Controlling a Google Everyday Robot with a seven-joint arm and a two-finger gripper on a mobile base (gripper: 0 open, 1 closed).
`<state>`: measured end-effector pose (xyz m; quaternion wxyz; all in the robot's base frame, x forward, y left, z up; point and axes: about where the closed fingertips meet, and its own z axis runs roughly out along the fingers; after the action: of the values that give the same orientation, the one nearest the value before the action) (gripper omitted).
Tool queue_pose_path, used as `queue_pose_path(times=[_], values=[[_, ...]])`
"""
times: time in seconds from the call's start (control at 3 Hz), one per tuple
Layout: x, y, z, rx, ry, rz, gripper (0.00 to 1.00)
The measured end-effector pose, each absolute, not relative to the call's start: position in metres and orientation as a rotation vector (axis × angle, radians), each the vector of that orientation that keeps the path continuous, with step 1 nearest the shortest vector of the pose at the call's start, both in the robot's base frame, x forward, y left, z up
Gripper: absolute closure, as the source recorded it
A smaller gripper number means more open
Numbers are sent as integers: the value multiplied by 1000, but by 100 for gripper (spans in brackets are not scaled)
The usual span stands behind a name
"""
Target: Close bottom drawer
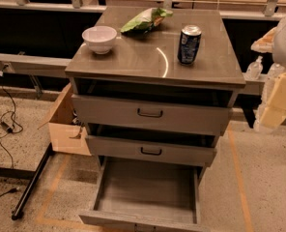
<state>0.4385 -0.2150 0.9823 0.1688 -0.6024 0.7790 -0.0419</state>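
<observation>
The bottom drawer point(148, 190) of the grey wood-grain cabinet point(133, 64) is pulled far out toward me and is empty; its front runs along the lower edge of the view and its handle is cut off. The mid-width drawer point(151, 151) and the widest drawer point(152, 114) above it stand slightly out, each with a black bar handle. My gripper point(273, 103) is at the right edge, level with the upper drawers, to the right of the cabinet and apart from it.
On the cabinet top stand a white bowl point(99, 38), a green chip bag point(145, 21) and a blue can point(189, 44). A cardboard box point(65, 124) sits to the cabinet's left, with a black pole point(32, 182) and cables on the floor. Bottles point(254, 69) stand at the back right.
</observation>
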Motion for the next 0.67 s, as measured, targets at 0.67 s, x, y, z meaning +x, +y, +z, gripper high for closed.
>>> queue_pose_path(times=[0.67], values=[[439,-214,984,-1709,2210,-125,12]])
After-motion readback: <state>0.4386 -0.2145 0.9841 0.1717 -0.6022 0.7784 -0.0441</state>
